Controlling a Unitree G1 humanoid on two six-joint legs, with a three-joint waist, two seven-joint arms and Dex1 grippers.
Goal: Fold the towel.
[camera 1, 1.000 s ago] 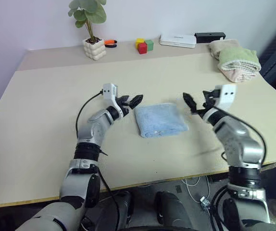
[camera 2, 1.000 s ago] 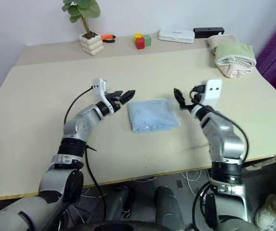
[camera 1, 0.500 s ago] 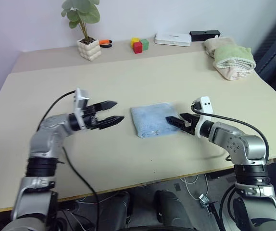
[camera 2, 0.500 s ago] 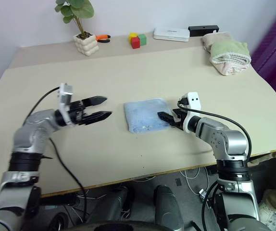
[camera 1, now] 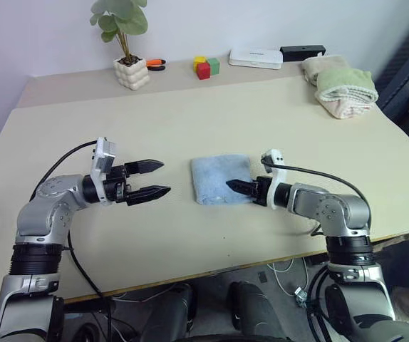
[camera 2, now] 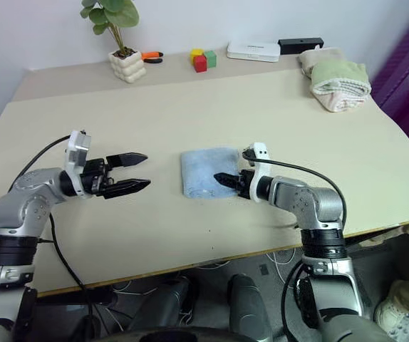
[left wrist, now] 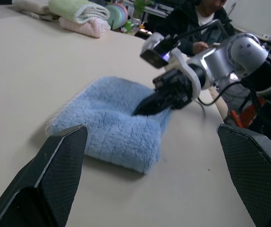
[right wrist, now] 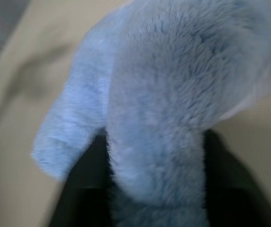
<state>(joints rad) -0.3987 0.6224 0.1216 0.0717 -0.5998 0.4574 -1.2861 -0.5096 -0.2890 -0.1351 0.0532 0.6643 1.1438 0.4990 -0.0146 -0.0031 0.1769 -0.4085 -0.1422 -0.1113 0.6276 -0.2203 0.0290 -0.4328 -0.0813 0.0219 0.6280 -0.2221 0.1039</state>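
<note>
The towel (camera 1: 217, 178), light blue terry cloth, lies folded into a small thick rectangle at the middle of the table (camera 1: 190, 121). My right gripper (camera 1: 230, 186) reaches in from the right, low over the table, and is shut on the towel's right edge. In the right wrist view the blue pile (right wrist: 173, 85) bulges up between its two dark fingers (right wrist: 86, 189). My left gripper (camera 1: 166, 177) hovers a short way left of the towel, level, pointing at it, open and holding nothing. The left wrist view shows the towel (left wrist: 107, 118) with the right gripper (left wrist: 138, 112) pinching it.
Along the far edge stand a potted plant (camera 1: 132, 71), an orange tool (camera 1: 160, 63), coloured blocks (camera 1: 206, 67), a white box (camera 1: 256, 58) and a black box (camera 1: 303, 51). Stacked green and beige towels (camera 1: 343, 85) lie at the far right. A person (left wrist: 197, 19) sits beyond the table.
My left gripper drew back leftward from the towel's left edge, staying open. My right gripper dropped, moved left onto the towel's right edge and closed on it.
</note>
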